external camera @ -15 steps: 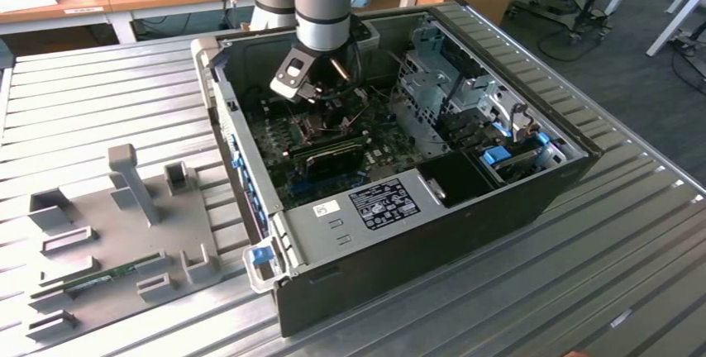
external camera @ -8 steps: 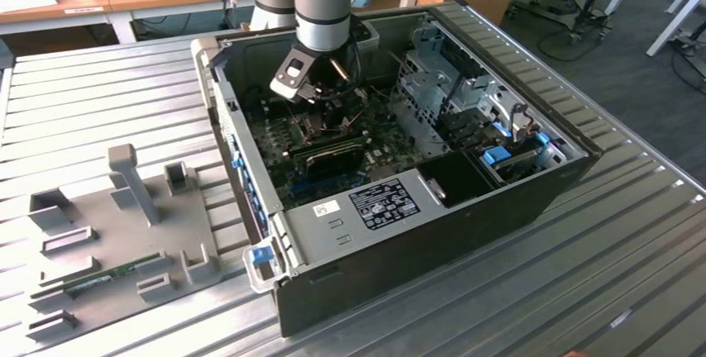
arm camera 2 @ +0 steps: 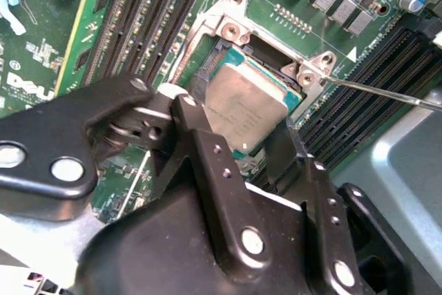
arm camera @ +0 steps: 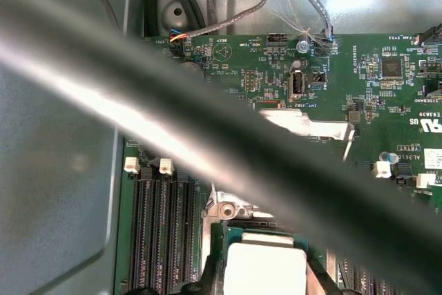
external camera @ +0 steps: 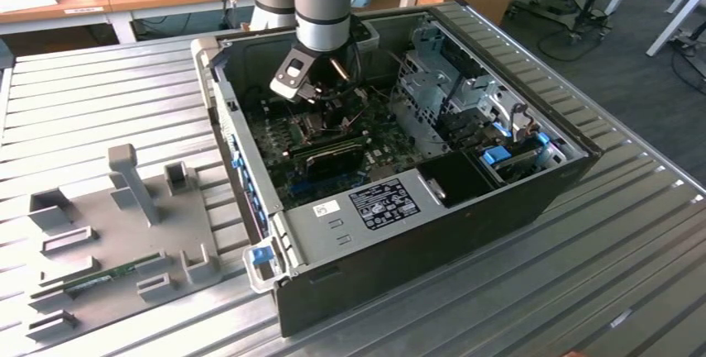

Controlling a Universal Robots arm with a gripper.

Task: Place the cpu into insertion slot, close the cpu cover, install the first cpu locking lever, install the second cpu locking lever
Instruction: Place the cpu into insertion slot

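In the exterior view, we see the arm reach down into the open computer case [external camera: 441, 283] on the ribbed metal table [external camera: 99, 92], its gripper [external camera: 322, 97] low over the green board [external camera: 381, 154]. In the second wrist view, the gripper [arm camera 2: 242, 126] clamps the cpu [arm camera 2: 245, 94], fingers [arm camera 2: 207, 157] on opposite edges, over the insertion slot [arm camera 2: 231, 32] beside the memory slots [arm camera 2: 152, 12]. In the first wrist view, the cpu [arm camera: 266, 267] sits between the fingertips [arm camera: 207, 282], at the insertion slot [arm camera: 231, 210].

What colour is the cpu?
The cpu is pale silver-tan, best seen in the second wrist view.
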